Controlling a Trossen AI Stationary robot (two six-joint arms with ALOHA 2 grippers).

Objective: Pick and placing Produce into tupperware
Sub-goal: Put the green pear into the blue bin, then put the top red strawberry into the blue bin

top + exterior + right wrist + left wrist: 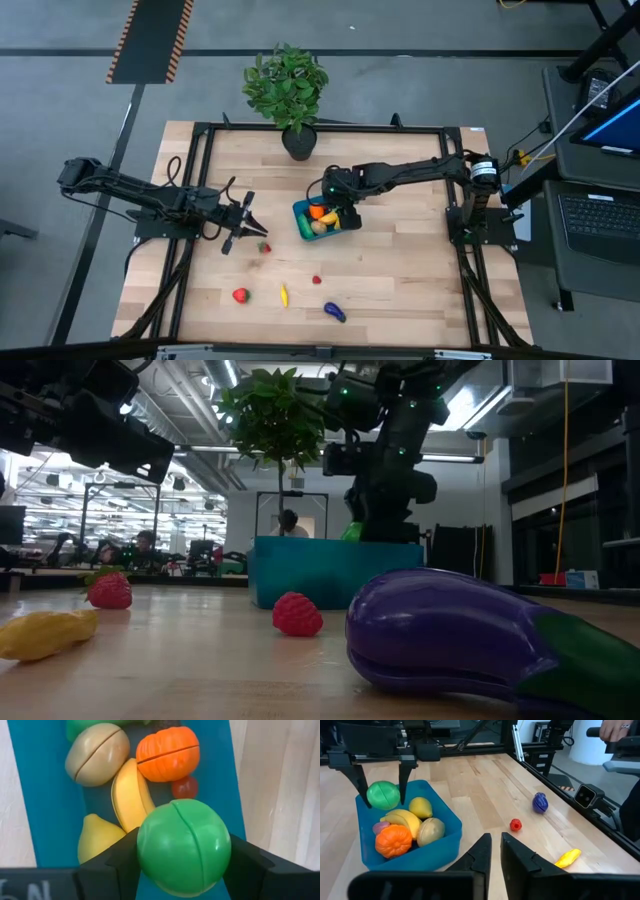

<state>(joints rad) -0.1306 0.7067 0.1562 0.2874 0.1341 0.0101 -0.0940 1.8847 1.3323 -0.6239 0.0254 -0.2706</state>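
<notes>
From my right wrist camera I get what no other view gives so plainly: the right gripper [182, 862] pinches a round green toy fruit with a seam across it [183, 846], one dark finger on each side, directly over the shallow rectangular teal-blue plastic tupperware [45, 795]. The left wrist camera shows that same green ball from farther off, between the two fingers just above the tub's far end. In the overhead view the tub sits near the middle of the light wooden table [400, 270], with the right arm reaching over it.

Inside the tub I count a ridged orange toy [168, 753], a curved yellow banana [129, 795], a yellow lemon [97, 837], a tan rounded piece [97, 754] and a small red bit [185, 787]. The banana's long axis runs along the tub's length.

The left gripper [495, 851] hangs over bare wood left of the tub, its fingers nearly pressed together on nothing.

The table-level camera alone fills its foreground with the glossy purple toy eggplant [450, 635], lying on its side. A small red berry [297, 614], another red berry [110, 590] and a yellow piece [45, 633] also lie loose on the wood.
</notes>
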